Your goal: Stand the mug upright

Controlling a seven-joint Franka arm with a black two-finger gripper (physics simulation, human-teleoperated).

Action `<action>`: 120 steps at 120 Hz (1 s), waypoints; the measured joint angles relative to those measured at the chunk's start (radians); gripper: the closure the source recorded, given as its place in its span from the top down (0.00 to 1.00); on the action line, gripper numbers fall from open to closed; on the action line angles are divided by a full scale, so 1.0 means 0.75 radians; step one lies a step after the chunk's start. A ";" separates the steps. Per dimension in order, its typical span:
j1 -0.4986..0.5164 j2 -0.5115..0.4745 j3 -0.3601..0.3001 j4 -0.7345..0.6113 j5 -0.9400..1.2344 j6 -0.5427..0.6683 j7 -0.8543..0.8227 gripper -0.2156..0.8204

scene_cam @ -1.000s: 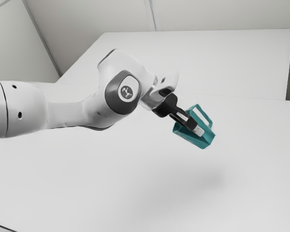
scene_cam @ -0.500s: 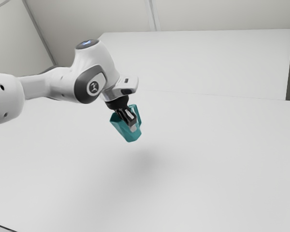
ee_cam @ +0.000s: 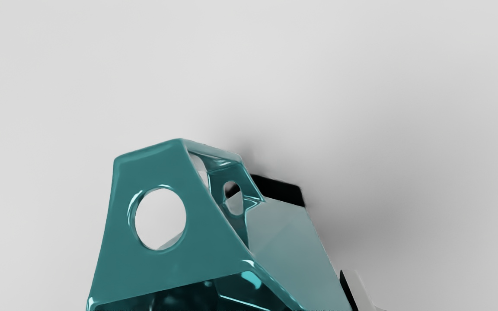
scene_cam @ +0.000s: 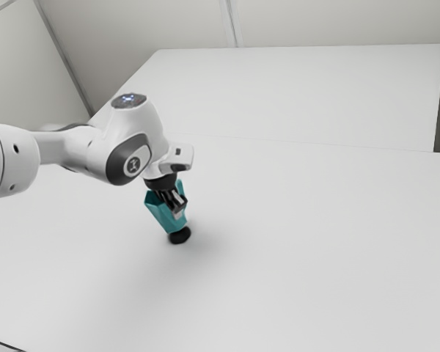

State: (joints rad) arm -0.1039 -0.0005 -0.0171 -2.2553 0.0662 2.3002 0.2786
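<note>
The jaws pinch the mug, its top leaning toward the exterior view's eleven o'clock. Righting seems underway; next, straighten it.

In the exterior view, the teal, faceted, glossy mug sits in the black two-finger gripper, above the smooth white counter, tilted with its mouth toward the exterior view's upper left and its handle on the exterior view's right. A black rounded patch lies right at the mug's lower end; whether it is shadow or object cannot be told. Behind the counter is a flat white slab, with a pale grey wall beyond it.
</note>
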 joint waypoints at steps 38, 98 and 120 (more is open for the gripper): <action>-0.010 0.042 0.004 -0.028 0.038 0.098 -0.046 0.07; -0.135 0.057 0.003 -0.043 0.042 0.142 -0.087 0.07; -0.104 0.058 0.003 -0.045 0.044 0.144 -0.096 0.07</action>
State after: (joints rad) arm -0.1819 0.0428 -0.0146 -2.2889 0.0988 2.4080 0.2065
